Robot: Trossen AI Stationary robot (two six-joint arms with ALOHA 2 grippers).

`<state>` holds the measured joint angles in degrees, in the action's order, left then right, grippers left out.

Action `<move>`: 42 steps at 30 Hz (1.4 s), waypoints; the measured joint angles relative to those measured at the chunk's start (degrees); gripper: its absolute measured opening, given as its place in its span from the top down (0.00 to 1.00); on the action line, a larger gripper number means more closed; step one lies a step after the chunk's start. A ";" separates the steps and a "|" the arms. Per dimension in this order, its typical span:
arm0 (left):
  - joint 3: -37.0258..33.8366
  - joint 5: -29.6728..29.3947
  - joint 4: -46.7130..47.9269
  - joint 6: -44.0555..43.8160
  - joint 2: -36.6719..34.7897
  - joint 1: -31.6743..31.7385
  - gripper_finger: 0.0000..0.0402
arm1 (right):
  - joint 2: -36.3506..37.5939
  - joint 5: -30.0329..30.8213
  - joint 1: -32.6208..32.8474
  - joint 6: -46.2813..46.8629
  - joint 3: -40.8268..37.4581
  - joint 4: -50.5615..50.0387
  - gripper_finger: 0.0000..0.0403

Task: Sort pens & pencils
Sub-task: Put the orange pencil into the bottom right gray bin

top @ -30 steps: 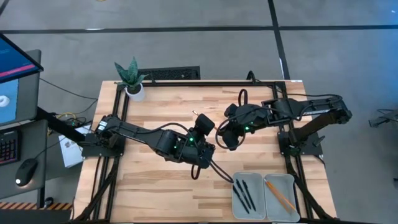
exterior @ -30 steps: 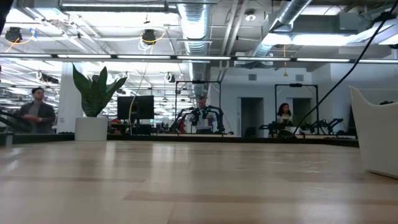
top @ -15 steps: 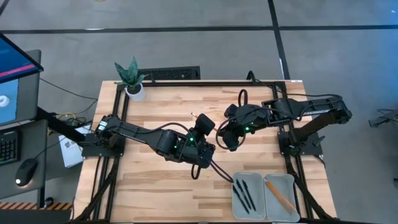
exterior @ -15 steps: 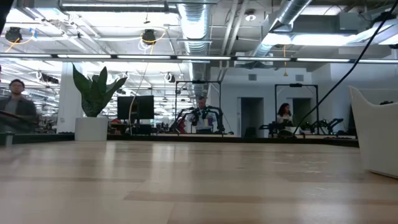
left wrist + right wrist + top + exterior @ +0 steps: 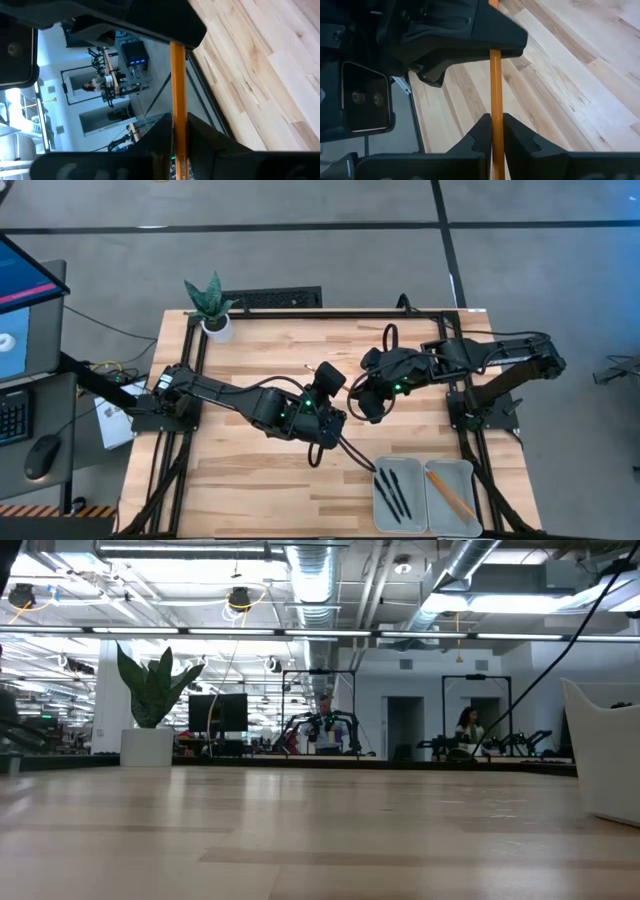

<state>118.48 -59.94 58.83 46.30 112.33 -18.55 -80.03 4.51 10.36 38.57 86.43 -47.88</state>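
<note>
Left pincer [image 5: 178, 150] and right pincer [image 5: 495, 142] tip to tip above mid worktop [image 5: 250, 360], both clamped on one orange pencil [image 5: 495, 85] spanning between them, black pens [image 5: 393, 492] and another pencil [image 5: 450, 495] in trays [image 5: 470, 510] well below-right of both pincers.

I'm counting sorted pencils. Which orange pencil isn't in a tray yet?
The pencil clamped between both pincers above mid-table; the other pencil lies in the right tray.
</note>
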 joint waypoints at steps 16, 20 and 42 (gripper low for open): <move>0.00 -0.33 0.04 -0.24 0.02 0.94 0.90 | 0.02 0.02 -0.01 -0.02 0.00 -0.04 0.87; 0.00 -0.28 0.04 -0.26 0.02 0.96 0.90 | 0.02 0.02 -0.01 -0.04 0.00 -0.06 0.88; -0.02 1.41 9.21 -8.84 -0.57 0.57 0.57 | 0.02 0.02 -0.01 -0.07 0.00 -0.90 0.87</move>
<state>118.45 -58.53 68.04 37.47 111.77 -17.98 -80.01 4.54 10.35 38.50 86.43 -48.77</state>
